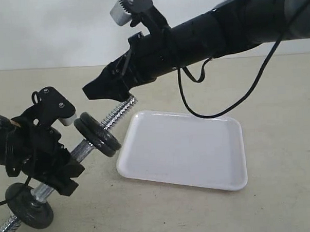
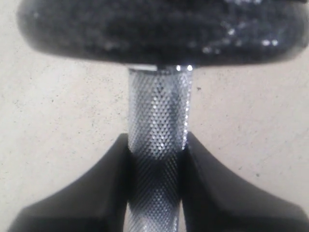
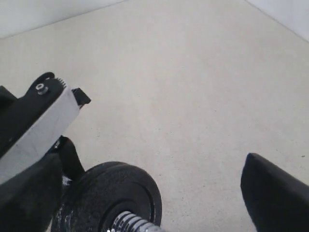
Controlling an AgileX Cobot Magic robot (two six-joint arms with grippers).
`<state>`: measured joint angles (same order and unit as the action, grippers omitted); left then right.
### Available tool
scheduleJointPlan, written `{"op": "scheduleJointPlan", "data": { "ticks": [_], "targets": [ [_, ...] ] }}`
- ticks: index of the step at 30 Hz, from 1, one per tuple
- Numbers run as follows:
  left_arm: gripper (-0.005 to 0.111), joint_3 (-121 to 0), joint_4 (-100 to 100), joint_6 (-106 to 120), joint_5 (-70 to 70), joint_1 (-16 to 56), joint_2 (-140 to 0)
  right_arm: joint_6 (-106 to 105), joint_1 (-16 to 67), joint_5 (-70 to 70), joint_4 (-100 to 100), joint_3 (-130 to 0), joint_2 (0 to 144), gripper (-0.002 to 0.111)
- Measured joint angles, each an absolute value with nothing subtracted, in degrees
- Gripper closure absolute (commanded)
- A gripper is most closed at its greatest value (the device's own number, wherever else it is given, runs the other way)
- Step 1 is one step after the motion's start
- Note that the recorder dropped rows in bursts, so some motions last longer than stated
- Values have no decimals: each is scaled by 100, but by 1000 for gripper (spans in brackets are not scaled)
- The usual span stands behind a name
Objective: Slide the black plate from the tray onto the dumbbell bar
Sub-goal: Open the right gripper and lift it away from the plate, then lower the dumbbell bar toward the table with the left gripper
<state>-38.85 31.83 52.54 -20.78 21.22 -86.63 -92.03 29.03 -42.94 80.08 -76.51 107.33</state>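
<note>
The dumbbell bar (image 1: 114,117) slants up from the lower left, and my left gripper (image 1: 54,169) is shut on its knurled middle (image 2: 157,121). A black plate (image 1: 101,132) sits on the bar's upper half, flat against a second black disc. The left wrist view shows a disc edge (image 2: 159,29) just beyond my left gripper (image 2: 157,145). My right gripper (image 1: 108,91) hovers open over the bar's threaded end, holding nothing. In the right wrist view the plate (image 3: 116,193) lies between its spread fingers (image 3: 270,198). The white tray (image 1: 187,148) has nothing on it.
A third black disc (image 1: 29,205) sits on the bar's lower end near the front left corner. A black cable (image 1: 231,100) hangs from the right arm over the tray's back edge. Beige tabletop surrounds everything, with a pale wall behind.
</note>
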Motion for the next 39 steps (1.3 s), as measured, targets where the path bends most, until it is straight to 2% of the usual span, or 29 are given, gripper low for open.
{"op": "scheduleJointPlan", "data": {
  "ticks": [2,6,7,15,29,39],
  "targets": [
    [102,-3885,3255,5117,-2043,2122,-8663,-8958,2903,-4189,7880,-7651,10686,54],
    [102,-3885,3381,4831,-1917,2122,-8663,-8611,2903,-4085,7779,-7651,10635,104],
    [102,-3885,3386,4747,-1872,2122,-8663,-8570,2903,-4085,7779,-7651,10626,108],
    [102,-3885,3447,3827,-1711,2122,-8663,-7653,2903,-4038,7145,-7651,10614,108],
    [102,-3885,3447,2649,-1711,2122,-8663,-3706,2903,-3977,3367,-7651,10614,108],
    [102,-3885,3662,2414,-1711,2122,-8689,-3075,2903,-4512,2600,-7651,10614,108]
  ]
}}
